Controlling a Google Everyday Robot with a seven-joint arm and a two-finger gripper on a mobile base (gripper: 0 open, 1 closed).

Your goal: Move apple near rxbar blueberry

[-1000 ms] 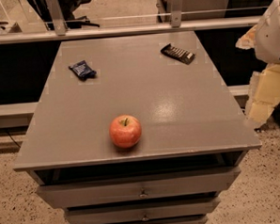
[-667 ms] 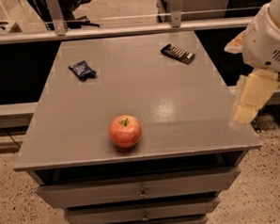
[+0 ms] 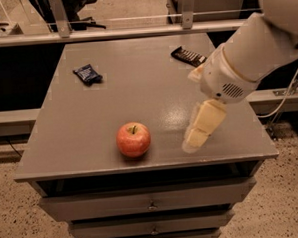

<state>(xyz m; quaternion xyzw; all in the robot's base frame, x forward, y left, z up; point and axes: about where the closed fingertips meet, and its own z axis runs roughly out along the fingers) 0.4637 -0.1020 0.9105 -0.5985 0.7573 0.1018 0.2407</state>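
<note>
Apple sits ungrasped, left of your gripper, which holds nothing; it is fully open. Reach step: shift left, then descend.

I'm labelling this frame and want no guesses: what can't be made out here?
Camera view:
- The rxbar blueberry, back left: print too small to read.
- The black bar wrapper: right end hidden behind the arm.
- The arm: cut off by the top and right edges.
- The gripper, right of the apple over the table front: height above it unclear.
</note>
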